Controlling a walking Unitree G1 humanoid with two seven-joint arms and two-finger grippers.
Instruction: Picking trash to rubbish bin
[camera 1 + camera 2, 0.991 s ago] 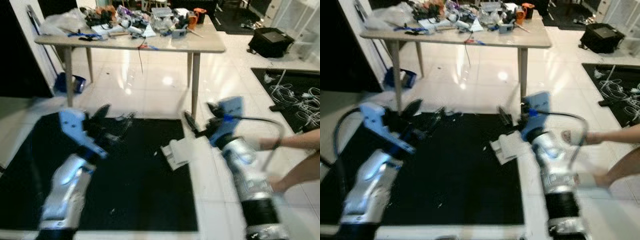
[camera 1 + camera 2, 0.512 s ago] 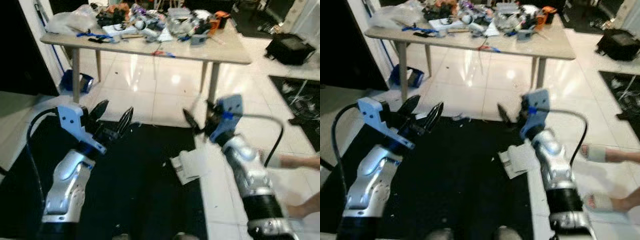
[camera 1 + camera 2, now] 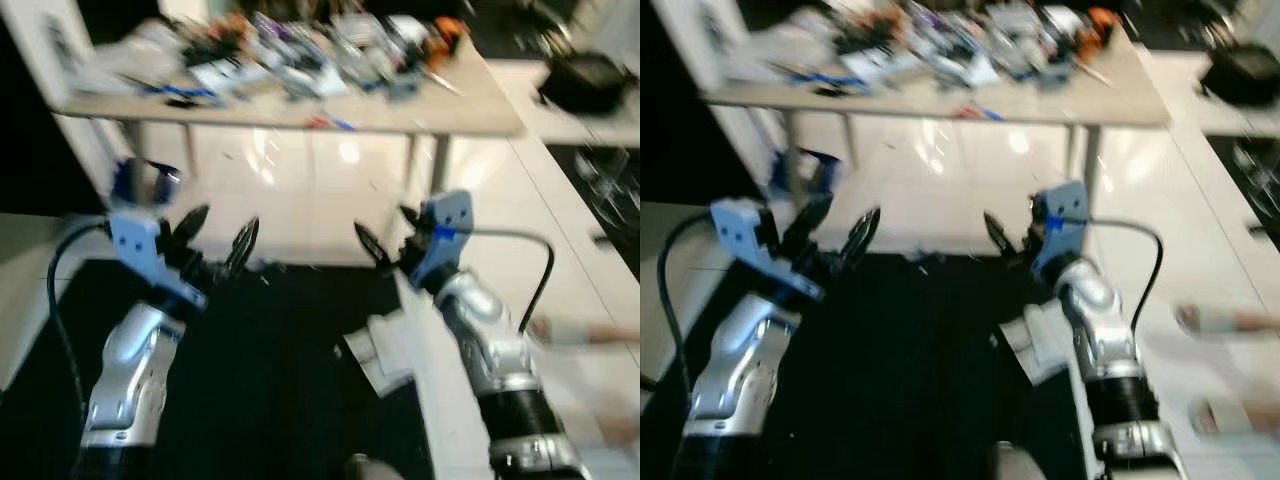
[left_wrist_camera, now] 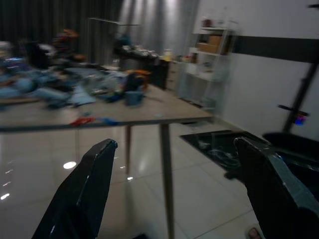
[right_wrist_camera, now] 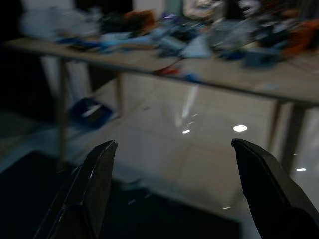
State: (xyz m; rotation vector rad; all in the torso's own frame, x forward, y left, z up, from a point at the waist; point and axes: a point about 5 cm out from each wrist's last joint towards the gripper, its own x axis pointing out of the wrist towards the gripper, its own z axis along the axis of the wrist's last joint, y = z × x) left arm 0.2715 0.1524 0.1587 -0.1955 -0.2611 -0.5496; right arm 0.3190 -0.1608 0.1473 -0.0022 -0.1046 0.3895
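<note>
- Left eye view, blurred: both silver arms reach forward over a black mat (image 3: pixel 250 380) on a white tiled floor (image 3: pixel 300 190)
- The left pincer (image 3: pixel 218 238) is raised over the mat's far edge, its two black fingers spread apart with nothing between them
- The right pincer (image 3: pixel 383 232) is raised near the mat's far right corner, fingers also spread wide and holding nothing
- The trash, a flat white paper (image 3: pixel 385 345), lies on the mat's right edge, below and just beside the right arm, not touched by either pincer
- Beyond the arms stands a wooden tabletop (image 3: pixel 480 105) crowded with clutter too blurred to name
- A blue bin (image 3: pixel 800 172) sits on the floor under the tabletop's left end
- A person's feet (image 3: pixel 1225 320) show, blurred, on the floor at the far right
- Both wrist views look between open fingers toward the tabletop
</note>
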